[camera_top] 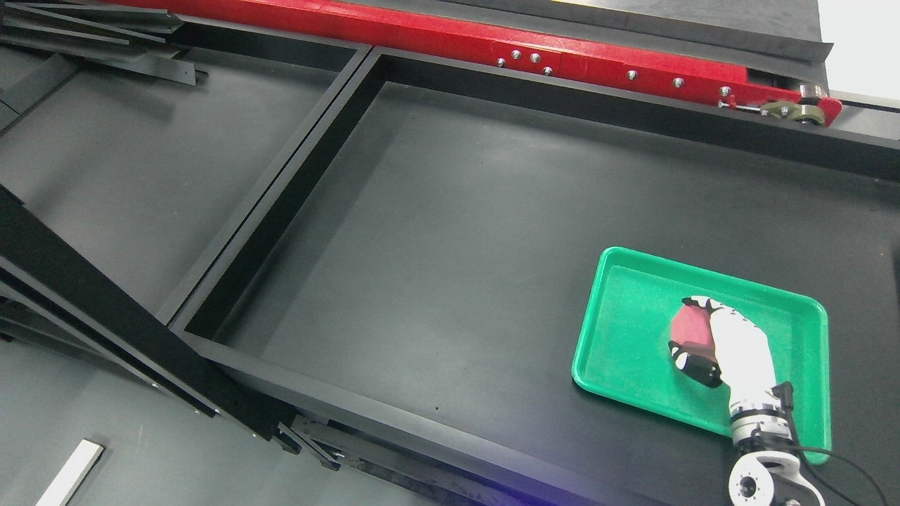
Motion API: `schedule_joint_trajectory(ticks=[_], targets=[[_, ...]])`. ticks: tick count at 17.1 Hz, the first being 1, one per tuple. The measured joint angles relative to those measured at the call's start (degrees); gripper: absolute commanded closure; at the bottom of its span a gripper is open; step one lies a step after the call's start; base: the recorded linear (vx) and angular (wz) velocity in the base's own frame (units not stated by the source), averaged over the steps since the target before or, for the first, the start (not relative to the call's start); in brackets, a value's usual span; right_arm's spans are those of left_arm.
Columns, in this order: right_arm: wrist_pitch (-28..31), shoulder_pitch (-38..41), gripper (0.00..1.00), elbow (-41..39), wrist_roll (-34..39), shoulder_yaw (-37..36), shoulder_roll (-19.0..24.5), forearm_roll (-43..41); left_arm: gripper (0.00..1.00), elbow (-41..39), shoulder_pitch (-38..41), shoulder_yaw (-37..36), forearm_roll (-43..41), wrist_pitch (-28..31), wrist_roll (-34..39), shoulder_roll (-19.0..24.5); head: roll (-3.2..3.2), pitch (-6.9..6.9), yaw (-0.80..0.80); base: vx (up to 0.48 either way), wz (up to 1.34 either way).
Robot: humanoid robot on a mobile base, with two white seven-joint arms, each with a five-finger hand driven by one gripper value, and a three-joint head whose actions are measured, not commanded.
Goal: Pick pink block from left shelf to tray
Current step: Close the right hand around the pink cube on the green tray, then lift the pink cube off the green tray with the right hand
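Observation:
A green tray point(626, 330) lies at the right of the black table. My right hand point(692, 337), white with black fingertips, reaches in from the lower right and hovers over the tray's middle. Its fingers are curled around a pink block point(689, 326), which shows between thumb and fingers. Whether the block touches the tray floor I cannot tell. The left arm is out of the picture.
The tray sits inside a large black-walled table bay point(450, 232). A second black bay point(140, 161) lies to the left, past a divider wall. A red beam point(562, 60) runs along the back. Dark frame bars cross the lower left.

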Motion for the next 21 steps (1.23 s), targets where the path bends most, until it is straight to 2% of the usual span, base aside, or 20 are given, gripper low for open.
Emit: schedule_joint_trajectory(ticks=[8, 16, 21], targets=[[-2.35, -0.18, 1.00, 0.70, 1.19, -0.09, 0.00, -0.11, 0.00, 0.00, 0.00, 0.00, 0.00, 0.00, 0.00, 0.00, 0.00, 0.00, 0.00, 0.000, 0.00], [-2.89, -1.31, 1.00, -1.62, -7.27, -1.77, 0.00, -0.56, 0.00, 0.00, 0.00, 0.00, 0.00, 0.00, 0.00, 0.00, 0.00, 0.00, 0.00, 0.000, 0.00], [-4.11, -2.48, 0.99, -3.51, -8.06, -3.71, 0.00, -0.79, 0.00, 0.00, -0.01, 0.00, 0.00, 0.00, 0.00, 0.00, 0.00, 0.00, 0.00, 0.000, 0.00]])
